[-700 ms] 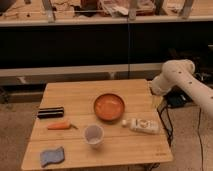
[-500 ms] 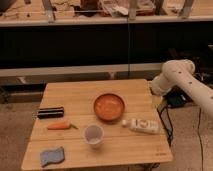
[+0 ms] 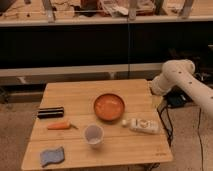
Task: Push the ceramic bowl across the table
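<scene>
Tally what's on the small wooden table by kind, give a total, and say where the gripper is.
Dishes: 2 (ceramic bowl, white cup)
Carrot: 1
Blue sponge: 1
White bottle, lying down: 1
Black block: 1
Total: 6
The gripper is at the end of the arm, above the back right corner of the table.

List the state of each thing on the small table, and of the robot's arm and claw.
Bowl: upright, empty, untouched.
Cup: upright, nothing seen inside.
Carrot: lying flat.
Sponge: lying flat.
Bottle: on its side.
Case: lying flat.
Arm: bent, at the right, touching nothing.
Claw: open, above the table's right edge.
</scene>
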